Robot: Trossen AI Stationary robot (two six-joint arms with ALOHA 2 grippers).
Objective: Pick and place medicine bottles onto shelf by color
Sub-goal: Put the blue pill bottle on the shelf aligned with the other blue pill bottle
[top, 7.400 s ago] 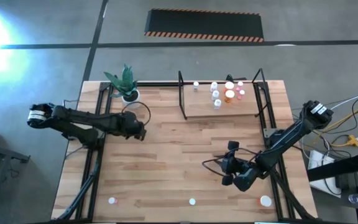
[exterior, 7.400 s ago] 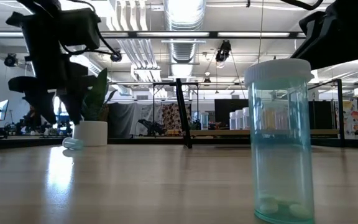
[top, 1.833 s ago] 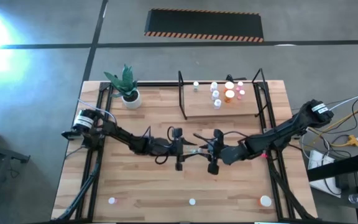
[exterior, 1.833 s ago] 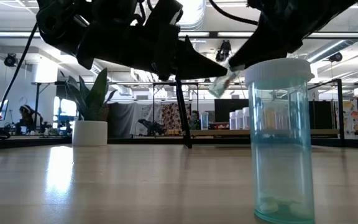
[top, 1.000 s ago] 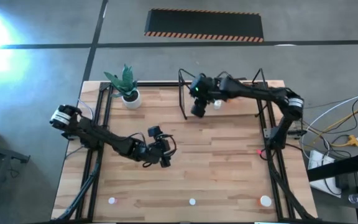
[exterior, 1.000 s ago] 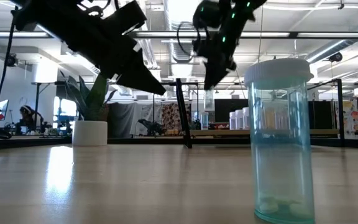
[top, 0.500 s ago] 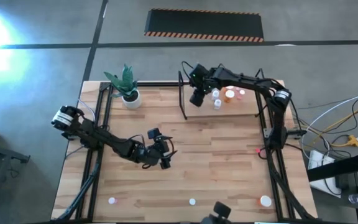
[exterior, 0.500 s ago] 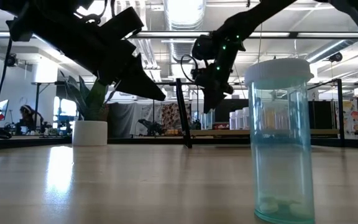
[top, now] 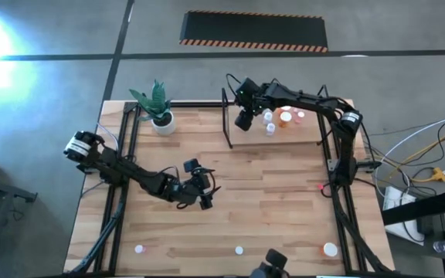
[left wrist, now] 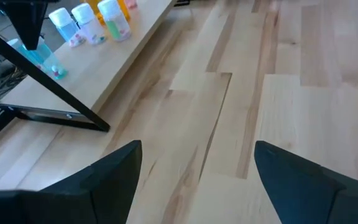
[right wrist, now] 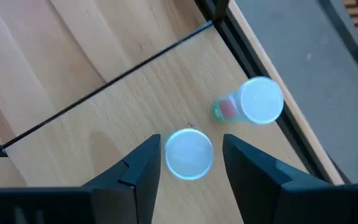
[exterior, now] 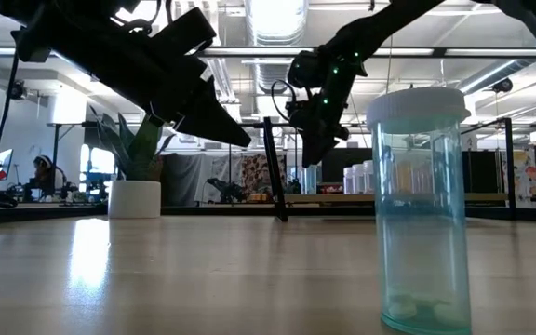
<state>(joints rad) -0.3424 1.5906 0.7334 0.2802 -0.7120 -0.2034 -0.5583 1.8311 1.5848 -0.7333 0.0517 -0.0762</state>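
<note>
The shelf [top: 292, 137] stands at the table's far side with several medicine bottles [top: 284, 116] on it. My right gripper [top: 244, 120] is over the shelf's left end, pointing down. Its open fingers stand on either side of a blue-green bottle's white cap [right wrist: 189, 154], with a small gap on each side. That bottle stands upright on the shelf board [left wrist: 39, 59]. A green bottle [right wrist: 260, 101] stands next to it by the shelf's far rail. My left gripper [top: 199, 197] is open and empty above the table's middle [left wrist: 197, 180].
Three more bottles stand along the table's near edge [top: 139, 249] [top: 239, 249] [top: 330, 249]; one fills the low view [exterior: 422, 209]. A white pot with a plant [top: 161, 116] is at the far left. A dark object [top: 269, 262] shows at the near edge.
My right gripper has come down over the shelf's left end with the blue-green bottle, which hung above the shelf a second ago and now stands on the board. My left gripper has moved toward the table's middle.
</note>
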